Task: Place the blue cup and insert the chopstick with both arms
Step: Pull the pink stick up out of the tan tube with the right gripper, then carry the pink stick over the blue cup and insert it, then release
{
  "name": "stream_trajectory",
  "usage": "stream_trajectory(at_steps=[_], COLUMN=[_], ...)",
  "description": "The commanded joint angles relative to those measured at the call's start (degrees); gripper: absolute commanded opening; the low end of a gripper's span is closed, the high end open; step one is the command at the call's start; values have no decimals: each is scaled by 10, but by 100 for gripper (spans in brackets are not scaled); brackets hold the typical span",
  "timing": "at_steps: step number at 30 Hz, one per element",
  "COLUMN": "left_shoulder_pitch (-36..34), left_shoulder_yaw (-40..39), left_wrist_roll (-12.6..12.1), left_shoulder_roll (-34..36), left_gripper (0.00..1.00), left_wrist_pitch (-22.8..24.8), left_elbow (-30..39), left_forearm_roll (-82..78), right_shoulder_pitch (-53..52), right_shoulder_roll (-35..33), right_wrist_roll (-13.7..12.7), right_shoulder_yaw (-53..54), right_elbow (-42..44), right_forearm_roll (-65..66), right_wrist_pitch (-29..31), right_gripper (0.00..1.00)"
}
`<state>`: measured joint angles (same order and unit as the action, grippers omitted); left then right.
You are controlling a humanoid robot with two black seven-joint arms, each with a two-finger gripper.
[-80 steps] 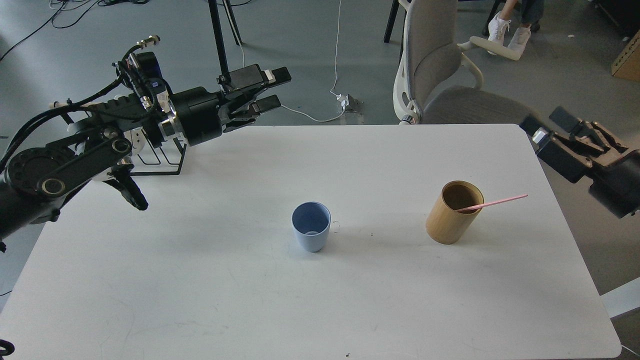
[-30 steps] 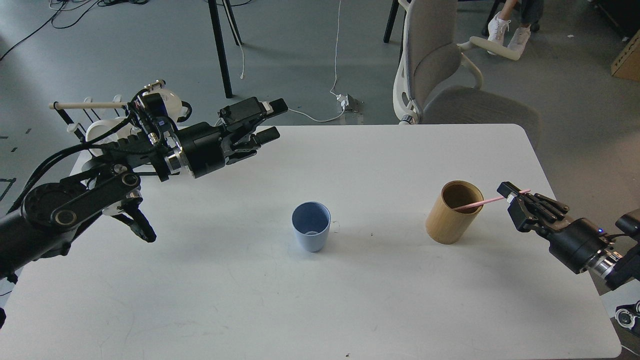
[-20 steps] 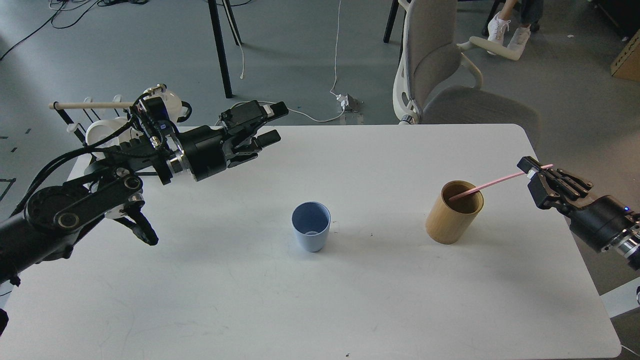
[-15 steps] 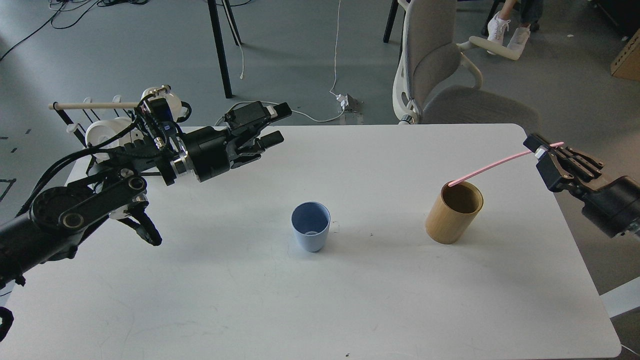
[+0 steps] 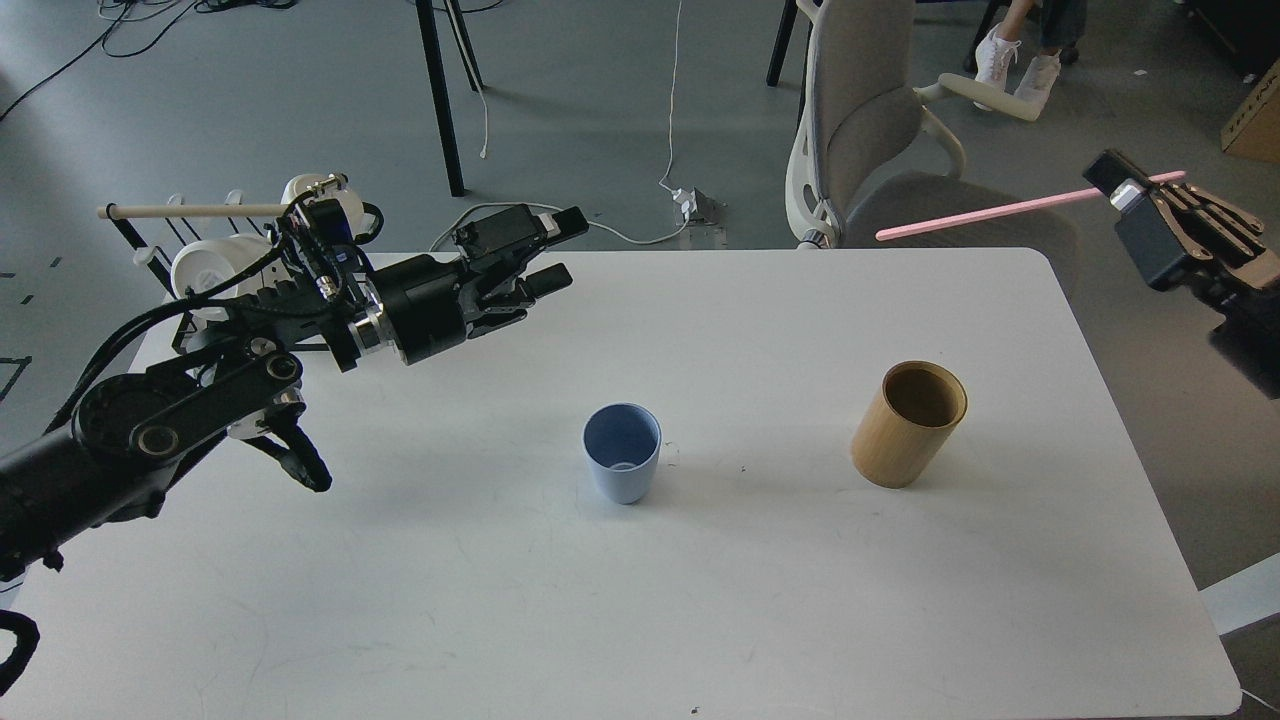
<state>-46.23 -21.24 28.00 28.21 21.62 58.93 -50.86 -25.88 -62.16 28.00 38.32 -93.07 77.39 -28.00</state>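
Observation:
The pale-blue cup (image 5: 622, 466) stands upright near the middle of the white table (image 5: 640, 600), nothing inside it. High at the right edge, my right gripper (image 5: 1135, 195) is shut on one end of the pink chopstick (image 5: 985, 212), which sticks out leftward, nearly level, well above the table and clear of the bamboo holder (image 5: 908, 423). My left gripper (image 5: 555, 250) hovers open over the table's back-left part, pointing right, well up and left of the cup, holding nothing.
A black wire rack (image 5: 190, 250) with a wooden dowel and white mugs stands at the table's back-left corner, behind my left arm. A grey office chair (image 5: 880, 140) sits behind the table's far edge. Cables lie on the floor.
My right gripper closed on the chopstick and lifted it up and out of the bamboo holder to high above the table. My left gripper sank a little, still open.

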Motion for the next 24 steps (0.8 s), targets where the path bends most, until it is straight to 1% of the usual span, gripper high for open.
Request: stream_trajectory(at_steps=[1, 8, 13, 16, 24], left_shoulder_pitch=[1, 1, 1, 2, 13], left_shoulder_yaw=[1, 1, 1, 1, 1], left_wrist_roll=[0, 0, 0, 0, 0], left_shoulder_roll=[-2, -7, -7, -8, -8], left_gripper=[96, 96, 96, 96, 96], left_wrist_pitch=[0, 0, -1, -1, -1], left_elbow=[-9, -12, -12, -13, -16], left_forearm_roll=[1, 1, 1, 1, 1], right_shoulder_pitch=[-85, -302, -404, -428, -431], right_shoulder_roll=[51, 106, 149, 178, 243], right_wrist_roll=[0, 0, 0, 0, 0], right_shoulder_yaw=[-91, -357, -483, -513, -533], right_elbow=[14, 63, 82, 87, 138], right_forearm_roll=[13, 21, 31, 32, 32], right_wrist_pitch=[0, 0, 0, 0, 0], right_gripper=[0, 0, 0, 0, 0])
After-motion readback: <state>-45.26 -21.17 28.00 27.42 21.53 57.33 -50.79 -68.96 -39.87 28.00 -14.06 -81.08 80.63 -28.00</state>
